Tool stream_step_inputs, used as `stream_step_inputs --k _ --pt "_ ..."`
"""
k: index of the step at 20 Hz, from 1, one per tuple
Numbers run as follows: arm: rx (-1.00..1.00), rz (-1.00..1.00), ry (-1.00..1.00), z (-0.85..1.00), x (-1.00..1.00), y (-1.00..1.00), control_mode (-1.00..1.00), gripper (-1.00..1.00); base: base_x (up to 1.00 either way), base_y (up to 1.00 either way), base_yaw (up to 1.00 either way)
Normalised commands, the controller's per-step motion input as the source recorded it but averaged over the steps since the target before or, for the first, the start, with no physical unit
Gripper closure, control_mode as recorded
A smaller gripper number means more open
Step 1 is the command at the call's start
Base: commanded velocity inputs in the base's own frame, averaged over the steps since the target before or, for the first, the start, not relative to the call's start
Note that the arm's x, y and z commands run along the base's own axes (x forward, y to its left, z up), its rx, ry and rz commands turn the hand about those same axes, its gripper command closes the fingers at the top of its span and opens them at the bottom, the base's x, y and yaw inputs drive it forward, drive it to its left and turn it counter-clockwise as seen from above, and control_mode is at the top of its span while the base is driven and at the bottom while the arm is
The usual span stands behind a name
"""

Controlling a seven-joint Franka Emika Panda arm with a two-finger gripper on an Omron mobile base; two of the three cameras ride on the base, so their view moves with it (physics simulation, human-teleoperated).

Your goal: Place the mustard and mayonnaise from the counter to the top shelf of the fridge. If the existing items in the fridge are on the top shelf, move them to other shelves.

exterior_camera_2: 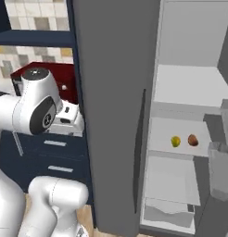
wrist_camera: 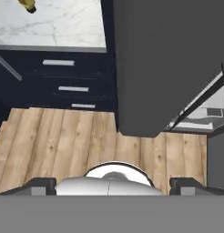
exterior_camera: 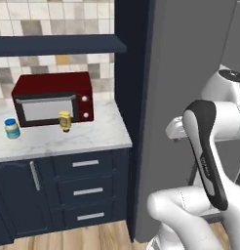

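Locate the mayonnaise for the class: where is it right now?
In the left base view the mayonnaise stands on the counter at far left, left of the mustard, before the red microwave.

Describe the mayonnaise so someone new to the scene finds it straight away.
Start at the dark red microwave on the white marble counter left of the fridge. The mayonnaise stands on the counter off the microwave's front left corner. It is a small pale jar with a blue lid, while its nearest neighbour, the mustard, is a yellow bottle in front of the microwave door.
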Motion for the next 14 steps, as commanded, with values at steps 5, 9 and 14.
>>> stream_step_inputs --k 5,9,14 --pt "0.0 0.0 0.0 0.0 0.0 0.0 1.0 -1.0 0.23 1.0 0.0" --pt "0.0 0.0 0.0 0.0 0.0 0.0 1.0 -1.0 0.43 1.0 0.0" --pt "0.0 0.0 0.0 0.0 0.0 0.0 1.0 -1.0 0.55 0.95 0.0"
